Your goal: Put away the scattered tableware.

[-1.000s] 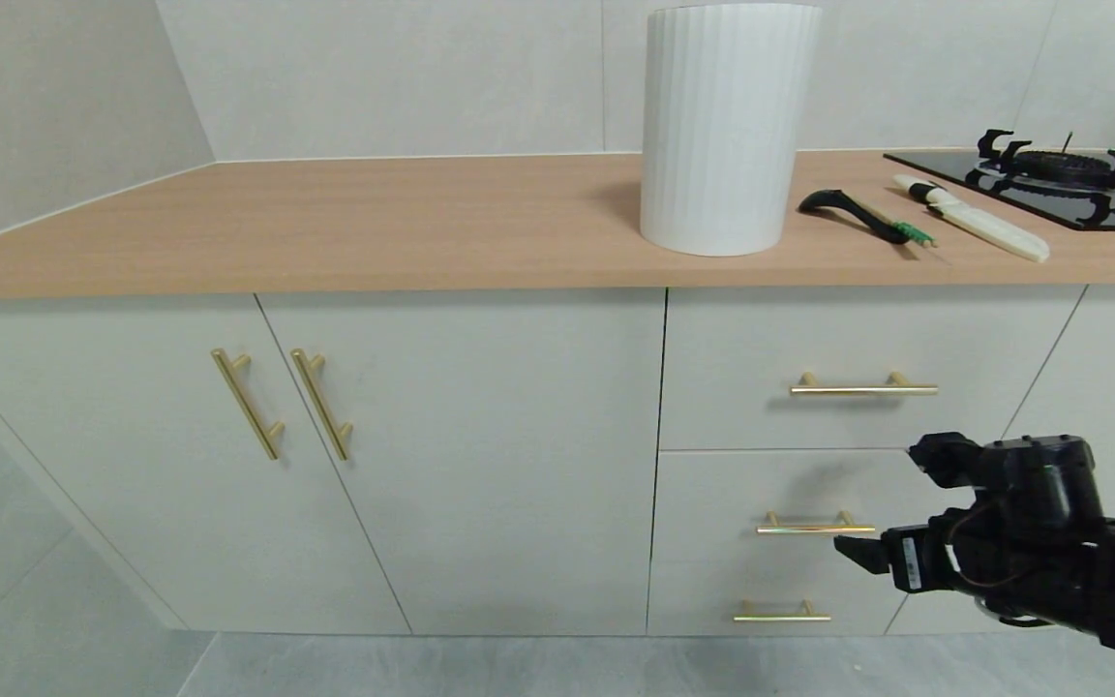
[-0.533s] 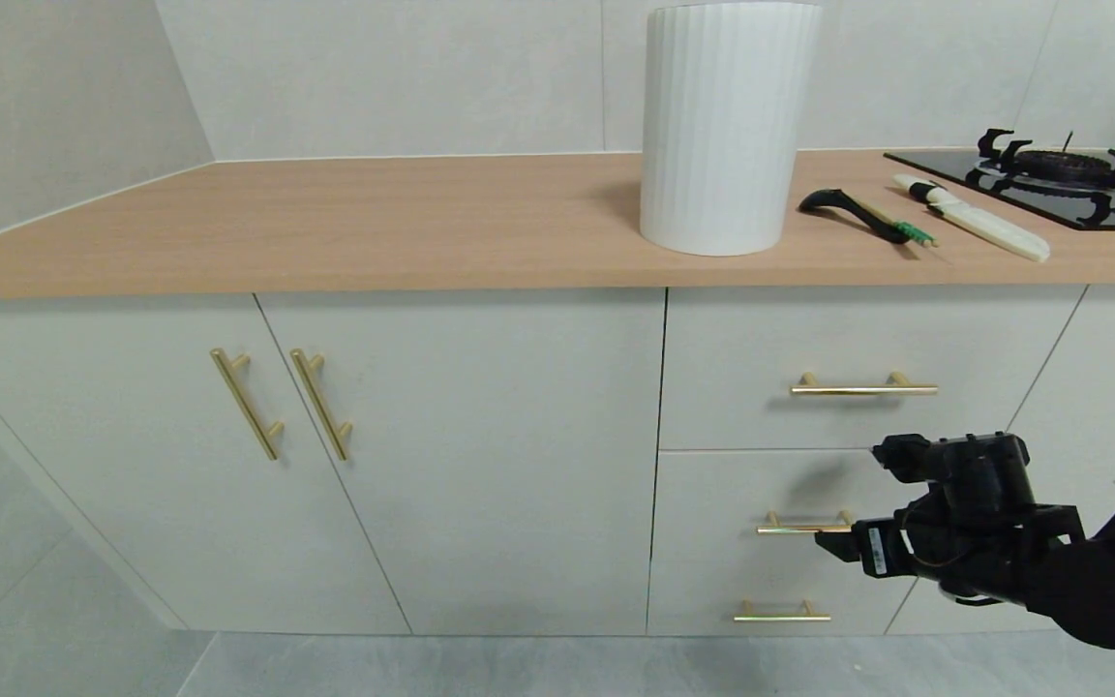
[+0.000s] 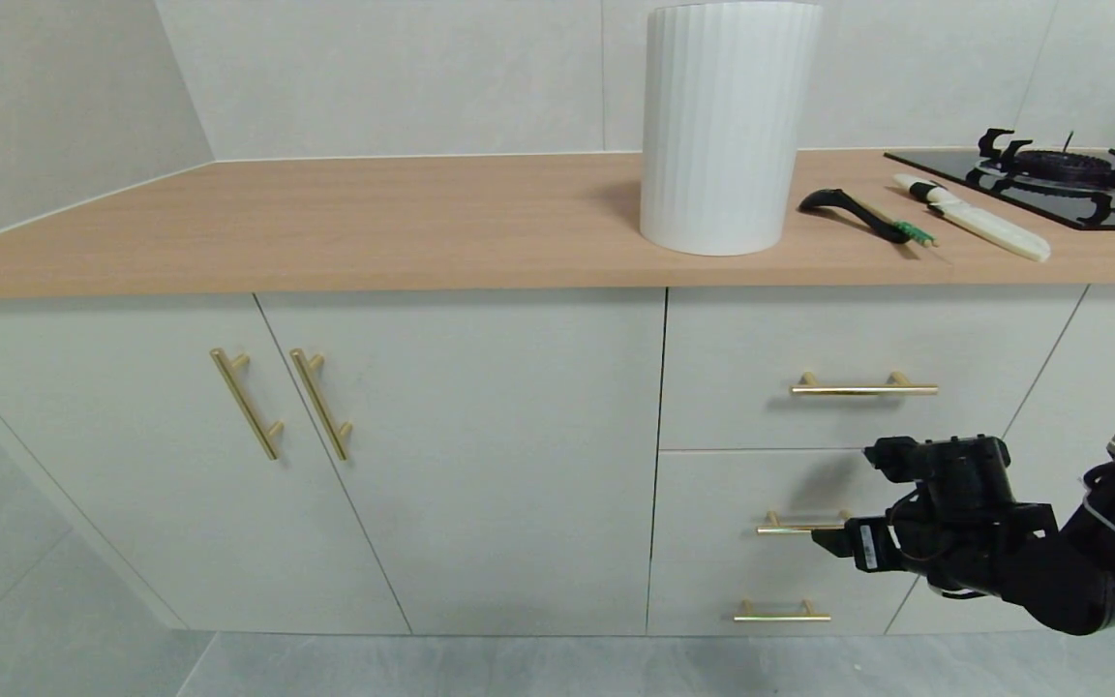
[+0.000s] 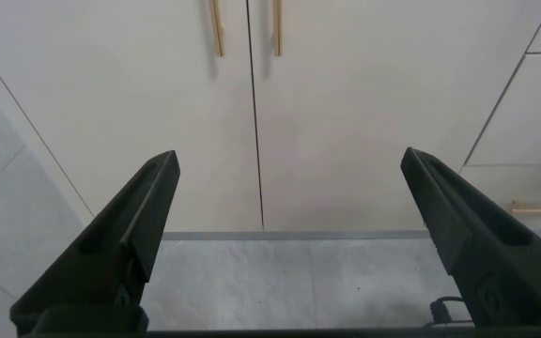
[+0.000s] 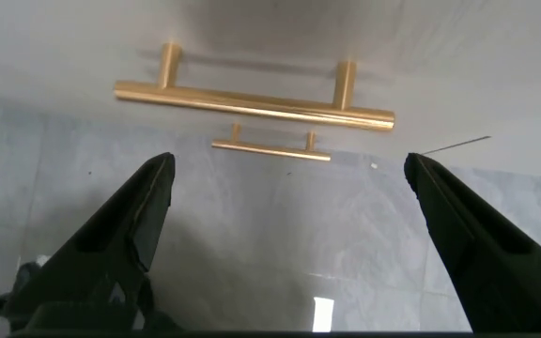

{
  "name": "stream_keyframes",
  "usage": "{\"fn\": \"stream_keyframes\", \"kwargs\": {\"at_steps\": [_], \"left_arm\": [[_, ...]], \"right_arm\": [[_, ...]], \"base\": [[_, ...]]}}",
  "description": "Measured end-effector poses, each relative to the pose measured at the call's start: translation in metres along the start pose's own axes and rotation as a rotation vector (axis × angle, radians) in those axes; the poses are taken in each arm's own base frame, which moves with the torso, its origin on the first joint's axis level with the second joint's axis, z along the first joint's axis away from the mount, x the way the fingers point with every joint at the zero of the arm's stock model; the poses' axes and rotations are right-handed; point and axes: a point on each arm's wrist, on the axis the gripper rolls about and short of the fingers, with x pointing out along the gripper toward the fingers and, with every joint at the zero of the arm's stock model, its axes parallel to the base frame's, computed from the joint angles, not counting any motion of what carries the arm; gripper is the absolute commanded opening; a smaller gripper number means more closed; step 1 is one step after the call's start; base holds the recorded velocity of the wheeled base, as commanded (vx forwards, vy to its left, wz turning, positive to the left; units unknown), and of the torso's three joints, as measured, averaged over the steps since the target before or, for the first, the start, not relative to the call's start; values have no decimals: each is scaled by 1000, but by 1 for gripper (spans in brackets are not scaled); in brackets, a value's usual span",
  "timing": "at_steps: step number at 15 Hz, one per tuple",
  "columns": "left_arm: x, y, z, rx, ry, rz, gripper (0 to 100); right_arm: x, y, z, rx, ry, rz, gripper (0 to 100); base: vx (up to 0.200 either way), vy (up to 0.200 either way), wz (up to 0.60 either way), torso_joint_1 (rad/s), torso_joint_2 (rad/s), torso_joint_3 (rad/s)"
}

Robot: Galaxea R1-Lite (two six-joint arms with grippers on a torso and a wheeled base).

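Currently: one white ribbed canister (image 3: 720, 126) stands upright on the counter (image 3: 325, 223); its contents are hidden. Two pieces of tableware lie beside it, toward the hob (image 3: 1061, 174): one black-handled utensil (image 3: 858, 213) and one white knife (image 3: 972, 219). Three drawers (image 3: 848, 339) and two cabinet doors (image 3: 480, 455), all closed. Right gripper (image 5: 286, 183): jaws wide, empty, just before the middle drawer handle (image 3: 795, 528). Left gripper (image 4: 289, 164): jaws wide, empty, facing the doors.
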Motion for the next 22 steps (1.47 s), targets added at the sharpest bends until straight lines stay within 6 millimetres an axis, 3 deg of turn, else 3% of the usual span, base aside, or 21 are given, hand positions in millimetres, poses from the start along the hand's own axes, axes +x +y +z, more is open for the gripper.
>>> {"fn": "stream_keyframes", "kwargs": {"at_steps": [5,15,22], "left_arm": [[0,0,0,0,0,0,100],[0,0,0,0,0,0,100],[0,0,0,0,0,0,100]], "right_arm": [[17,-1,5,15,-89,-86,100],[55,1,-11,15,-125,-161,100],[57,-1,-20,14,-95,-166,100]], "base": [[0,0,0,0,0,0],[0,0,0,0,0,0],[0,0,0,0,0,0]]}}
